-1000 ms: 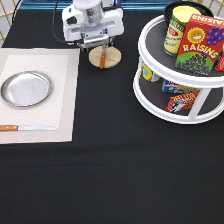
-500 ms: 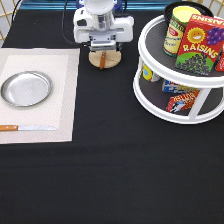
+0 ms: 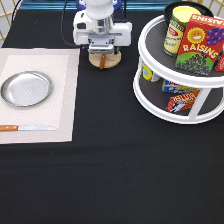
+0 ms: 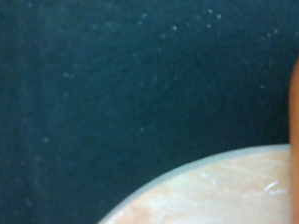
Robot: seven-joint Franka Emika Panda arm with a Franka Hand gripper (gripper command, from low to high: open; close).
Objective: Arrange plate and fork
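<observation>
My end effector [image 3: 103, 54] sits low over the wooden coaster [image 3: 111, 61], right at the fork [image 3: 102, 63] lying on it; I cannot tell how it is set. The plate [image 3: 26, 88] rests on the placemat [image 3: 62, 95] at the worktop's exterior-view left.

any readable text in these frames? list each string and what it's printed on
"RAISINS": on the raisin box on the top tier of the white turntable rack.
Can beside it: red label, words too blurred to read.
Packages on the lower tier: print unreadable.
Plate, knife, wooden coaster, gripper: no text.
</observation>
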